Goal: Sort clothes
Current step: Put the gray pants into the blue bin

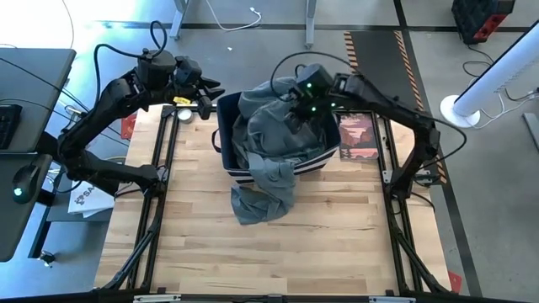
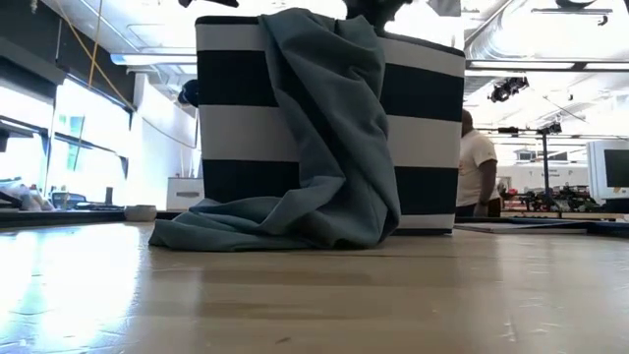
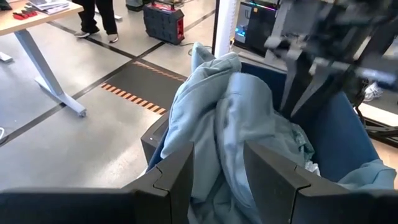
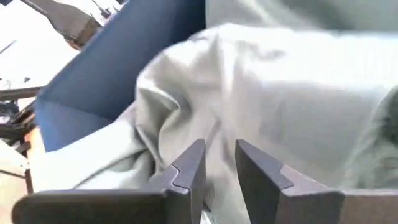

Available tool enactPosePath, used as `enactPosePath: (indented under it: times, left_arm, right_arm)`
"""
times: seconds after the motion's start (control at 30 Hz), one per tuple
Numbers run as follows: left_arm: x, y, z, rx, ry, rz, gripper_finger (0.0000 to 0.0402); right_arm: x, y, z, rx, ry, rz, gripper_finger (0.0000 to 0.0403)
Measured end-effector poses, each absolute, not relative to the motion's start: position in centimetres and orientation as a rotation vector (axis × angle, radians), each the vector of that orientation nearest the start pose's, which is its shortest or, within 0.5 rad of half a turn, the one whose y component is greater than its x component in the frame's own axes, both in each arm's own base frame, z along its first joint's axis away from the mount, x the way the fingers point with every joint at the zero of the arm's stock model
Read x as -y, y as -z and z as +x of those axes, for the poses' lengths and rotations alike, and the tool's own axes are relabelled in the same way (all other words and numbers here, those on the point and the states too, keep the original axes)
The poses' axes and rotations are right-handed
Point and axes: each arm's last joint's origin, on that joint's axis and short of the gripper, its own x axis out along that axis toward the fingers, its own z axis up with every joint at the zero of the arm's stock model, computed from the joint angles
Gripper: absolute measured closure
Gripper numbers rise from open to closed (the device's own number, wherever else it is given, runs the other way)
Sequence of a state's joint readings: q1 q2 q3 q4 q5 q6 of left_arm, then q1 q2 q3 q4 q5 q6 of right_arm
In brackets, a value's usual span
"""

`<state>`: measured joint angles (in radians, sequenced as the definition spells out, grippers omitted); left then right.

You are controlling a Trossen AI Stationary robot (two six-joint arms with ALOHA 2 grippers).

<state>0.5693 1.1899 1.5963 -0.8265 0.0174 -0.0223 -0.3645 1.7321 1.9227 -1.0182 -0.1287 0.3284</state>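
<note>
the wooden bench carries a navy bin with white stripes near its far middle, and the bin is heaped with grey-green clothes. one garment spills over the bin's near wall, hangs down the striped front and pools on the bench boards just before it; in the low view it covers the middle of the bin's face and spreads out to one side at the foot. the right arm reaches from the right side of the bench over the bin, and the right hand is down at the far top of the heap; its wrist view shows pale fabric filling the space right ahead of the two fingers, which stand a narrow gap apart with cloth seen just past and between them, though whether they pinch it cannot be told. the left arm comes in from the left edge, and the left hand sits beside the bin's far left corner, off the pile; its fingers are spread apart with nothing between them, and the bunched clothes rise in the bin just beyond them. a red printed sheet lies on the bench to the right of the bin. in the low view a person in a white shirt stands in the room behind.
</note>
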Motion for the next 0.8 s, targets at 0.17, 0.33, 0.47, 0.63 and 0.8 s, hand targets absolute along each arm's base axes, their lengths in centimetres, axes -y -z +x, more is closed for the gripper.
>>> enactPosePath:
  times: [0.17, 0.33, 0.47, 0.63, 0.8]
  left_arm:
    - [-11.2, -46.3, 17.6, -0.394, -0.548, -0.142, 0.0266]
    - [-11.3, -46.2, 17.7, -0.402, -0.544, -0.131, 0.0266]
    - [-11.3, -46.2, 17.8, -0.404, -0.545, -0.126, 0.0266]
    - [-11.3, -46.0, 17.7, -0.422, -0.546, -0.122, 0.0266]
    - [-11.3, -45.9, 17.7, -0.434, -0.548, -0.124, 0.0266]
  right_arm:
    - [12.3, -42.8, 33.0, -0.666, 0.471, 0.361, 0.032]
    - [14.3, -42.1, 34.0, -0.529, 0.8, 0.305, 0.032]
    - [15.5, -36.9, 36.1, -0.606, 0.751, 0.381, 0.032]
    - [15.2, -26.1, 37.6, -0.869, 0.621, 0.522, 0.032]
    - [14.8, -20.8, 36.7, -0.953, 0.546, 0.685, 0.032]
